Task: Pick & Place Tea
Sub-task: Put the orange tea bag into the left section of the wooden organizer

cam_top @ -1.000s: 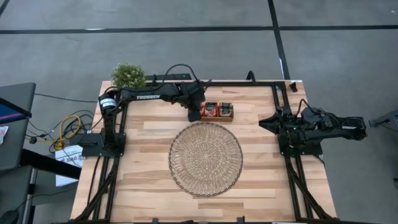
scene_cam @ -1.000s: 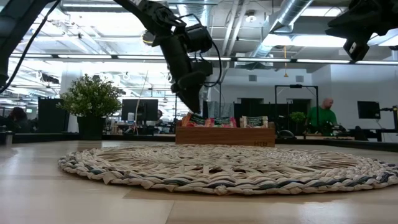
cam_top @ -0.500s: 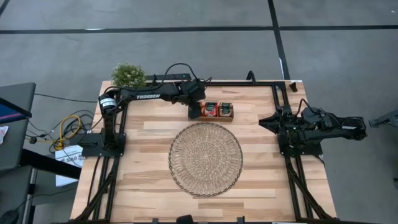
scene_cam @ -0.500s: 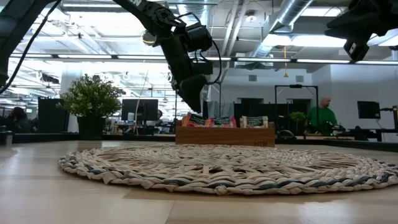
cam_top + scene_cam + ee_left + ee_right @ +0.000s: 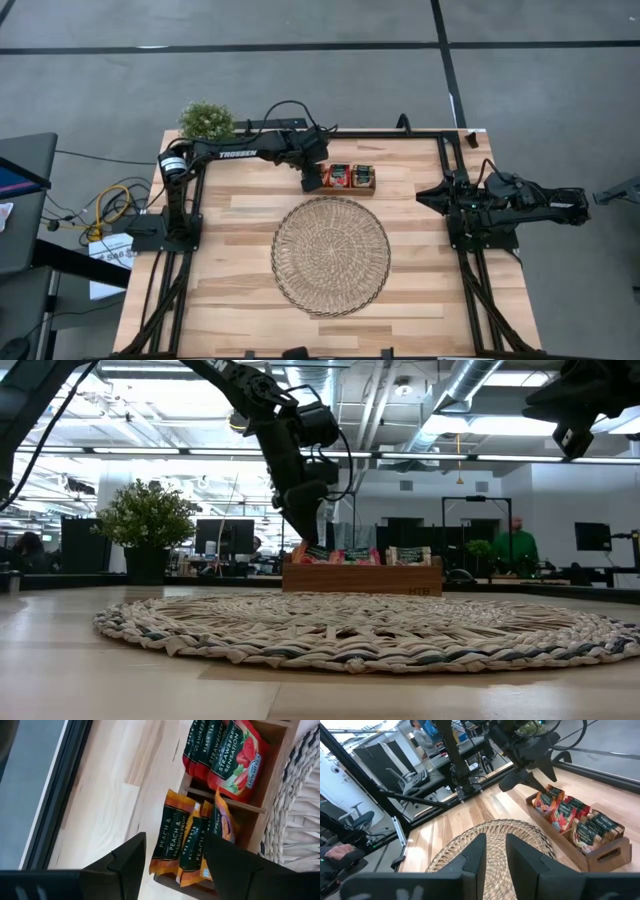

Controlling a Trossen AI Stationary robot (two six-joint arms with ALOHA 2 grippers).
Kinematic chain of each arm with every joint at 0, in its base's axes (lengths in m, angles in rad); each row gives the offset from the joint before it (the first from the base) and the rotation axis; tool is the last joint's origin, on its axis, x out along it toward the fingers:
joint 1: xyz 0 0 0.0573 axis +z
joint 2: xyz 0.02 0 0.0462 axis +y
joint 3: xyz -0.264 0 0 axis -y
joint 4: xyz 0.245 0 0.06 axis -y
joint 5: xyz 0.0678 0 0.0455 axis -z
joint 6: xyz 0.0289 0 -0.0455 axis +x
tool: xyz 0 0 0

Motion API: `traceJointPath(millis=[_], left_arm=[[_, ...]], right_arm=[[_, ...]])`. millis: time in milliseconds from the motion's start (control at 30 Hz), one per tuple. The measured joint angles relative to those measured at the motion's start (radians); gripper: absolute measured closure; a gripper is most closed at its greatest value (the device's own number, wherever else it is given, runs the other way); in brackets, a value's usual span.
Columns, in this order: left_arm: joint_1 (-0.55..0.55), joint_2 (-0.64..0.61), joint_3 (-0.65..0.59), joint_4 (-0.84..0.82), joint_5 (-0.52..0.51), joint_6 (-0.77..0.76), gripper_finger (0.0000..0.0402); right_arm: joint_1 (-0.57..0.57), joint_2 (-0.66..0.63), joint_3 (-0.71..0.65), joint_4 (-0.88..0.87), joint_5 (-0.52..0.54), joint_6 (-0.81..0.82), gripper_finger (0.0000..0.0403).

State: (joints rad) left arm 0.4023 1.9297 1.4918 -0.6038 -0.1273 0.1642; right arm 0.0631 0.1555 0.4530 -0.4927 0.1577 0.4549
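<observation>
Left gripper, jaws apart, hangs over the orange tea sachets at upper centre; right gripper, jaws apart, unmoved.

Wooden tray and strawberry tea sachets cut by frame edge.

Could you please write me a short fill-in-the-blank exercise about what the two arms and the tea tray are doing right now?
1. The left gripper hangs over the orange sachets labelled Peach & ____ Fruit.
2. Its fingers are ____, with nothing between them.
3. The sachets stand in a wooden ____ beyond the woven mat.
4. The right gripper waits at the table's ____ edge.

Missing words: Passion; open; tray; right
</observation>
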Motion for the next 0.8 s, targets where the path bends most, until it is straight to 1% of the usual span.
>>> traceJointPath(millis=[367,500,733,800], left_arm=[[-0.001,0.001,0.0,-0.059,-0.03,-0.001,0.0211],[-0.001,0.001,0.0,-0.07,-0.084,0.0,0.0211],[-0.001,0.001,0.0,-0.07,-0.097,0.0,0.0211],[0.0,0.001,0.0,-0.07,-0.118,0.001,0.0211]], right_arm=[[0.0,0.0,0.0,0.0,0.0,-0.001,0.0338],[0.0,0.0,0.0,0.0,0.0,-0.001,0.0338],[0.0,0.0,0.0,0.0,0.0,-0.001,0.0338],[0.0,0.0,0.0,0.0,0.0,-0.001,0.0338]])
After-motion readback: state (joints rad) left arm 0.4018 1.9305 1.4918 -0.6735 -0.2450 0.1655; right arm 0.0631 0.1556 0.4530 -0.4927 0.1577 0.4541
